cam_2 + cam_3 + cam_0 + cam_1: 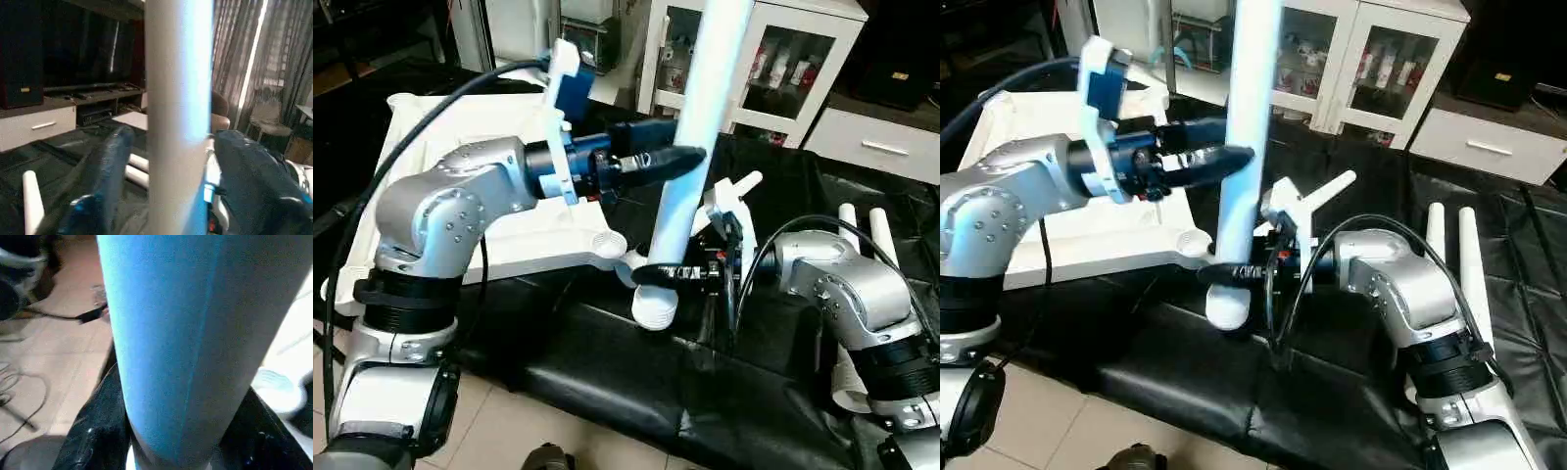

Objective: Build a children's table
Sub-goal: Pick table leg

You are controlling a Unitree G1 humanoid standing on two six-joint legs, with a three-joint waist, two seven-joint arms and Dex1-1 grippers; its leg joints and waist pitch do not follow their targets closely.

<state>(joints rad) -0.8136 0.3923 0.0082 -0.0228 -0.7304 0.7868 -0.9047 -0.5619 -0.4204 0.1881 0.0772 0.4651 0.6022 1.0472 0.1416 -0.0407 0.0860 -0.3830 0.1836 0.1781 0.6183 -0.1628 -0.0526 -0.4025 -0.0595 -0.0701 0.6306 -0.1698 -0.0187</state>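
Note:
One white leg (700, 108) of the children's table stands nearly upright over the black mat. Its wide lower end hangs just off the tabletop's round corner socket (607, 243). My right gripper (656, 274) is shut on the leg near that lower end, both fingers (93, 431) pressed against the tube. My left gripper (693, 152) straddles the leg higher up, and it is open: a gap shows between one finger (110, 171) and the tube. The white tabletop (460, 117) lies underside up at the left.
Two more white legs (1449, 264) lie on the black mat (607, 362) beside my right arm. A white cabinet with glass doors (783, 59) and a low white drawer unit (881, 142) stand behind. Tiled floor shows at the near left.

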